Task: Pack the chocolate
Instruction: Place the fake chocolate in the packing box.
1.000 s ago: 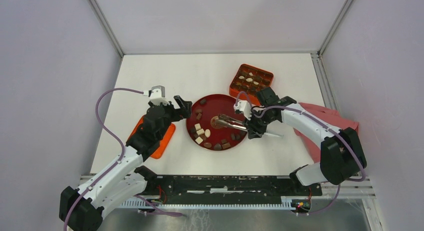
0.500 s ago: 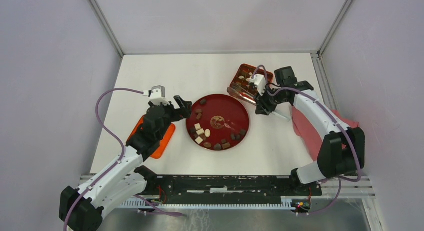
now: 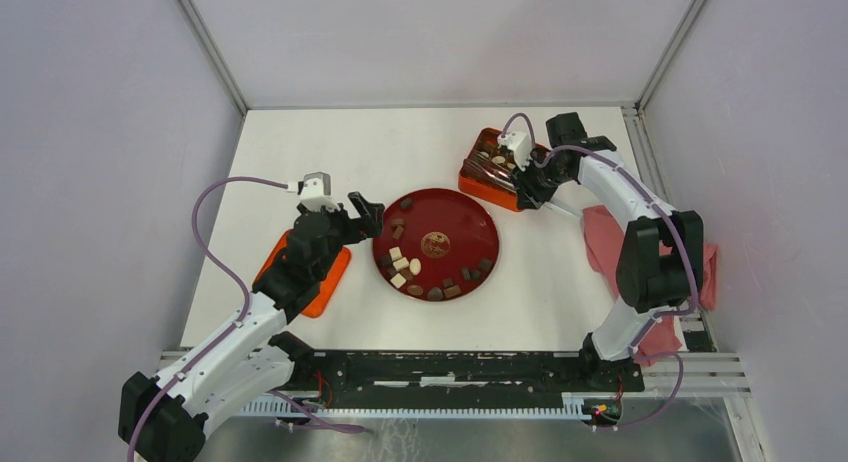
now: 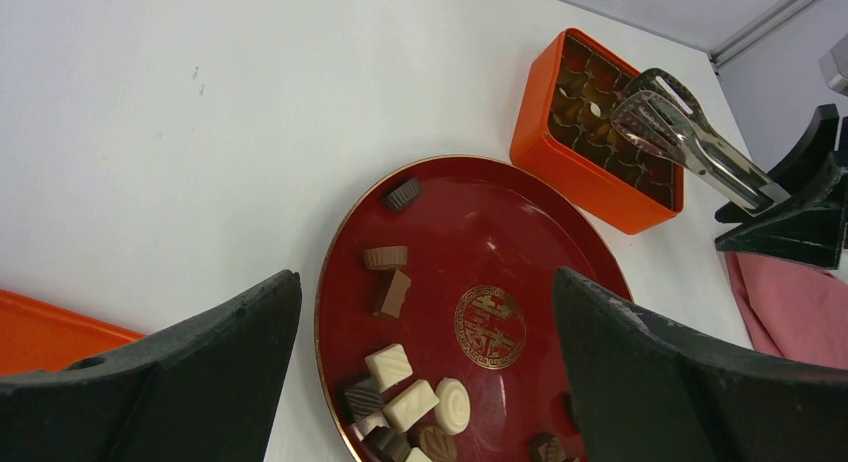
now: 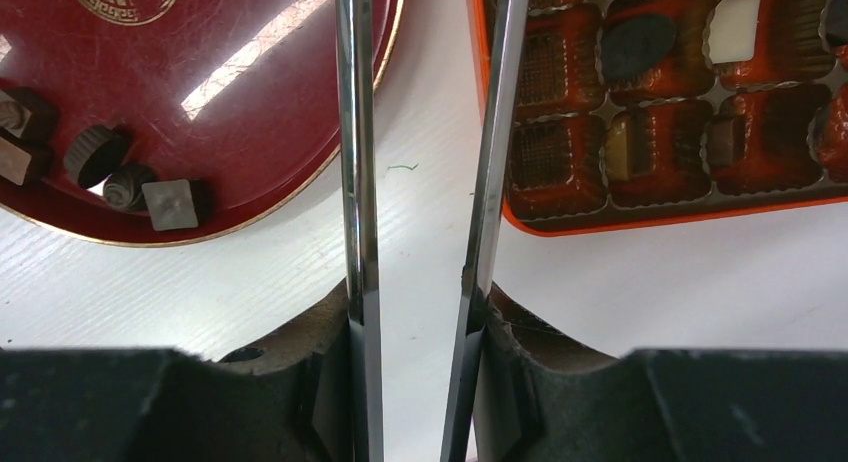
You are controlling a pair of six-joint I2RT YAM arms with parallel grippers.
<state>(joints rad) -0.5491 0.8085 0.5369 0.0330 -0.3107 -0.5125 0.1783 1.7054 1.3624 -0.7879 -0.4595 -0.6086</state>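
Right gripper (image 5: 415, 327), clamped on the tongs (image 4: 690, 147), had swung from the red plate (image 3: 470, 217) to the orange box (image 4: 580, 172), far right: delivery apparently underway. Chocolate (image 4: 390, 367) remained on the plate, some already boxed. Left gripper (image 4: 425, 280) hung spread wide.

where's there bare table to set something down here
Widest bare table: the far left, between back wall, red plate and orange box. Also the near strip between plate and arm bases. Crowded: the gap between plate and box, where the right end effector holds tongs over the box.
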